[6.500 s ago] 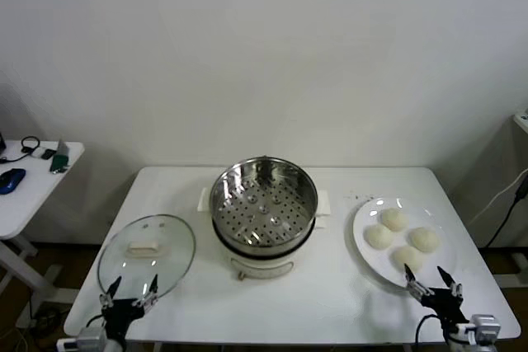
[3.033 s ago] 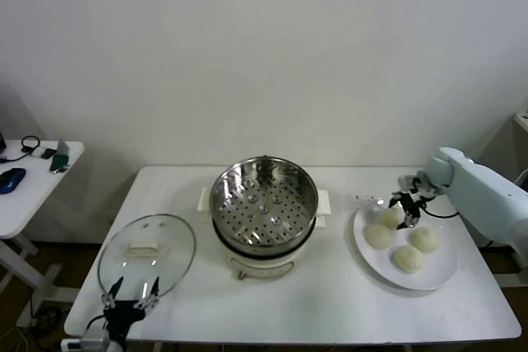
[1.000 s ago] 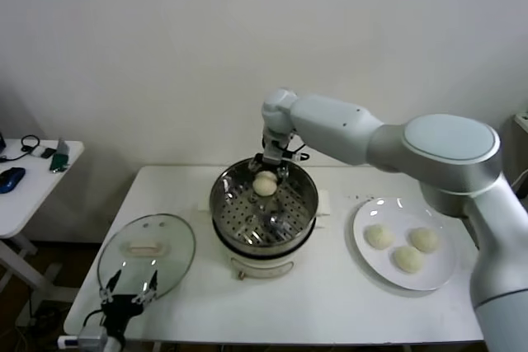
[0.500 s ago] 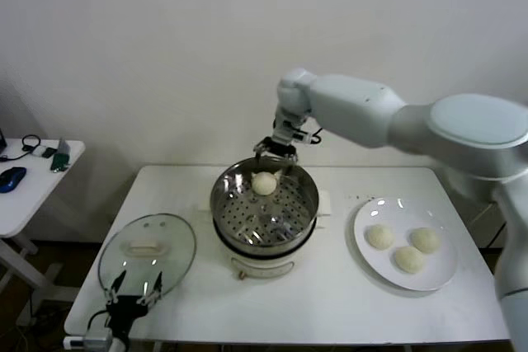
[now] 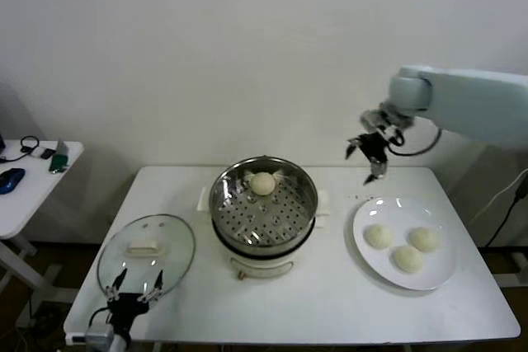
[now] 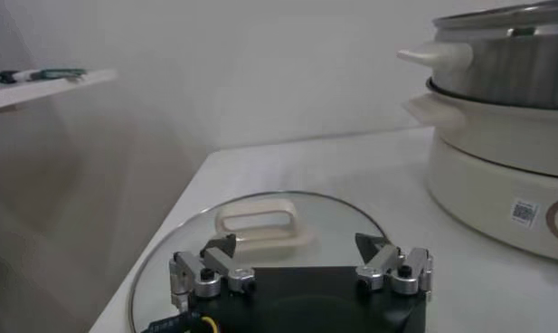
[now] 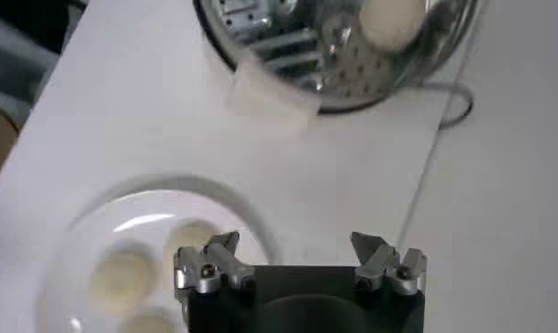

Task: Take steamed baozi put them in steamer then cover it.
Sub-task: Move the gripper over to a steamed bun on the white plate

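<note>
Right claw (image 5: 369, 157) wide open, empty, in the air between steamer (image 5: 264, 204) and plate (image 5: 404, 274). One bun (image 5: 263, 183) in steamer, three on plate. Left claw (image 5: 132, 288) open, empty, at lid (image 5: 146, 251) on desk (image 5: 330, 302).

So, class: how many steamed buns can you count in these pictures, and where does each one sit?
4. One bun lies on the perforated tray at the back of the steamer; three more sit on the white plate. None looks hidden.
</note>
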You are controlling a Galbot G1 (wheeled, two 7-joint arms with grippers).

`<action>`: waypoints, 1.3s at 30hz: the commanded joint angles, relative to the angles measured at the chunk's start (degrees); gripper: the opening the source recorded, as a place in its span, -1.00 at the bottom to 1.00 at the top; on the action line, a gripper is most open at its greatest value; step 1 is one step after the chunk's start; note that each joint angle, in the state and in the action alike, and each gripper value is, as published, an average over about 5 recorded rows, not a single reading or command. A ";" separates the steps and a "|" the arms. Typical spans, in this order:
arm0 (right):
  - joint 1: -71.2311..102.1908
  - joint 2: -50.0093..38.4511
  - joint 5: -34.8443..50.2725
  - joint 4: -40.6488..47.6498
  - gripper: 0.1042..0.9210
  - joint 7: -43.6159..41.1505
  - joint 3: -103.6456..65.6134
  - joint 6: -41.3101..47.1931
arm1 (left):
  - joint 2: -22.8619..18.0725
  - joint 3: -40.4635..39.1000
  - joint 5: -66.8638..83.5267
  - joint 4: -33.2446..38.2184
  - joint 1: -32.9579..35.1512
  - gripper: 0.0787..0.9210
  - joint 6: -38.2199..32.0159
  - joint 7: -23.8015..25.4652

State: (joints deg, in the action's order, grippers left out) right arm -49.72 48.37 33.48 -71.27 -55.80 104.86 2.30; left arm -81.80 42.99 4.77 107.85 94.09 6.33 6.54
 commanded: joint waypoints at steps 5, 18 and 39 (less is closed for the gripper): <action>13.09 -10.16 -2.89 -5.13 0.76 5.25 -2.75 14.19 | 0.13 0.10 -0.07 -0.53 -0.45 0.77 -0.02 0.04; 28.24 -4.66 -12.44 5.06 0.76 7.52 -15.11 13.68 | -0.14 0.35 -0.35 -1.13 0.49 0.77 -0.95 -0.30; 29.98 -3.12 -13.57 7.47 0.40 7.80 -18.44 12.22 | -0.43 0.50 -1.06 -1.60 0.42 0.77 -1.52 -0.46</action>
State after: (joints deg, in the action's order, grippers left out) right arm -20.89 45.08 20.49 -64.46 -47.94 87.98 14.39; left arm -82.24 43.50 3.77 106.31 94.50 4.83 6.09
